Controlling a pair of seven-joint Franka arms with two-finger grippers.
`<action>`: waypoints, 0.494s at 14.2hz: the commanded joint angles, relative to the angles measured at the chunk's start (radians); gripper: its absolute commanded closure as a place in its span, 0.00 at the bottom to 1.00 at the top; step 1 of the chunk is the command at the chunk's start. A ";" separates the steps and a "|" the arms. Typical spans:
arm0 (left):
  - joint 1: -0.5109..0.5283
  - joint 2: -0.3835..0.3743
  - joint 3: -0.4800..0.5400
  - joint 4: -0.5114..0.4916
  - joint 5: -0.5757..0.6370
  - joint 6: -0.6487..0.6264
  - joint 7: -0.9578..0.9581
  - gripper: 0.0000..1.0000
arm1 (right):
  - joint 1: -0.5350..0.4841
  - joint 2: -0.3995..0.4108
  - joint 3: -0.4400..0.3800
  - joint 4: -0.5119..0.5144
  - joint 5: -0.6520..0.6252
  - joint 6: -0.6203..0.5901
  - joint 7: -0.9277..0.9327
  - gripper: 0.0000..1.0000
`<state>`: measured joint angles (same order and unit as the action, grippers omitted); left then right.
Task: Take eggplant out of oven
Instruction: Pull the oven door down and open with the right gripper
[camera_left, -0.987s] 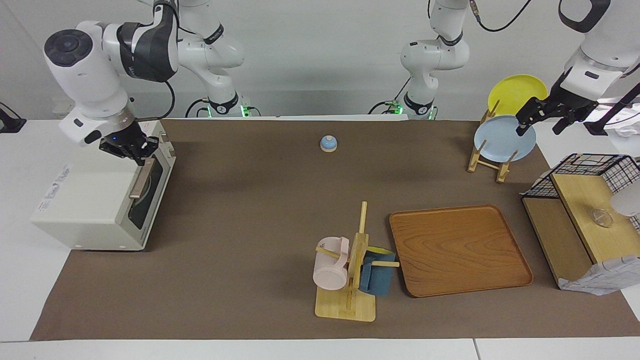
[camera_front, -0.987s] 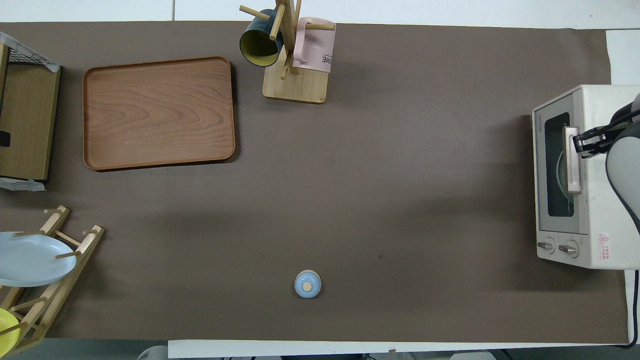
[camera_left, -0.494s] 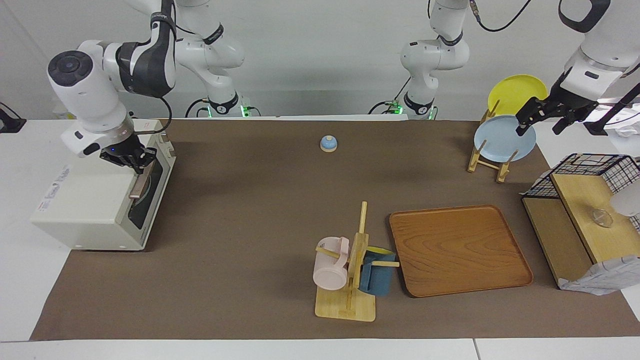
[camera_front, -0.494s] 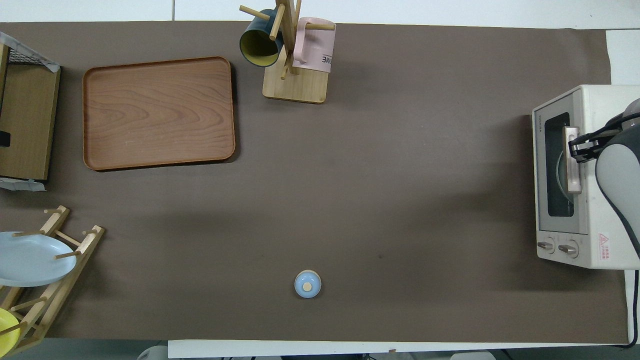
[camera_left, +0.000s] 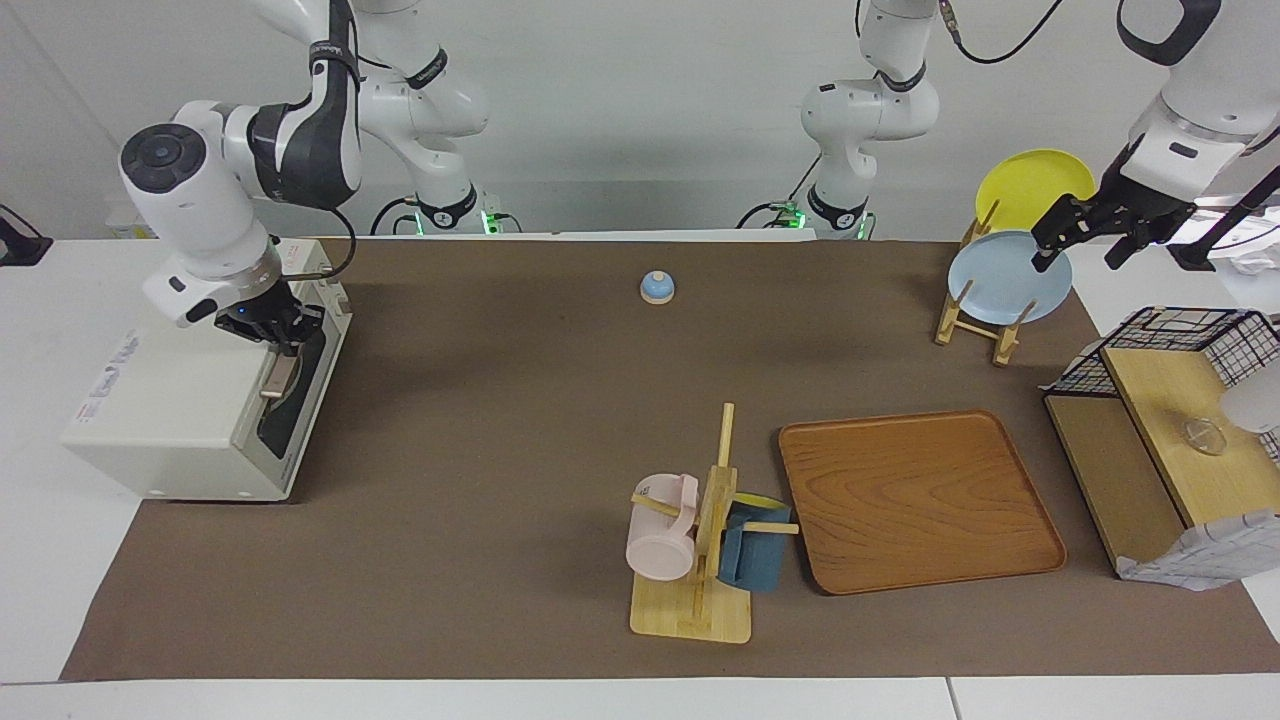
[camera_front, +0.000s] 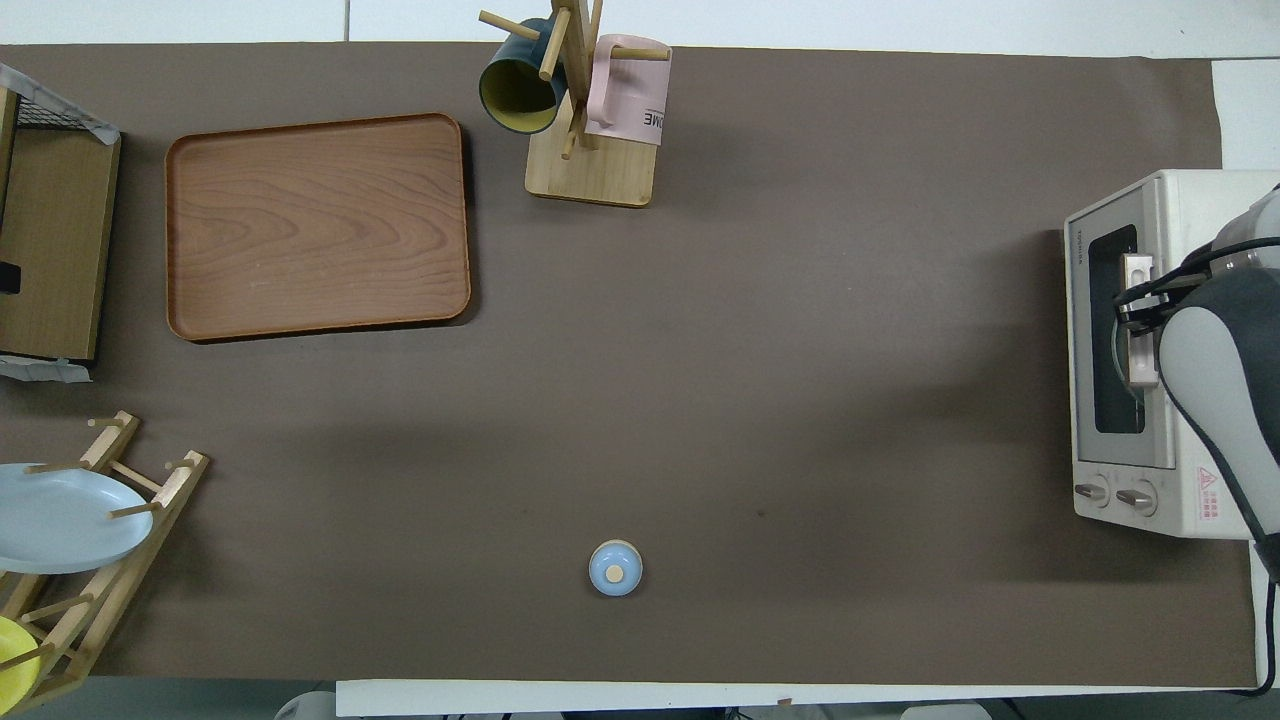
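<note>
The cream-white oven stands at the right arm's end of the table, its dark glass door closed; it also shows in the overhead view. My right gripper is down at the upper end of the tan bar handle, and in the overhead view the gripper sits on the handle. The eggplant is hidden. A pale plate edge shows through the glass. My left gripper is open and empty, waiting up over the plate rack.
A small blue bell sits near the robots at mid-table. A wooden tray and a mug tree with a pink and a blue mug lie far from the robots. A wire basket and wooden shelf stand at the left arm's end.
My right gripper has come down from above the oven's top edge onto the door handle. The oven door stays closed. The left arm has not moved.
</note>
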<state>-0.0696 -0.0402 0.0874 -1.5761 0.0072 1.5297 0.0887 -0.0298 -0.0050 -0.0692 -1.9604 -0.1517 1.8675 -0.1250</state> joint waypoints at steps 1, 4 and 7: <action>0.004 -0.010 0.000 -0.005 0.011 -0.016 0.000 0.00 | 0.053 0.013 0.006 -0.049 -0.011 0.051 0.073 1.00; 0.004 -0.010 0.000 -0.005 0.011 -0.016 0.000 0.00 | 0.085 0.046 0.006 -0.077 -0.002 0.122 0.100 1.00; 0.002 -0.010 0.000 -0.005 0.011 -0.016 0.000 0.00 | 0.131 0.118 0.008 -0.086 0.004 0.217 0.152 1.00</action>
<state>-0.0696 -0.0402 0.0874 -1.5761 0.0072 1.5296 0.0887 0.0967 0.0402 -0.0535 -2.0373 -0.1304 1.9838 -0.0002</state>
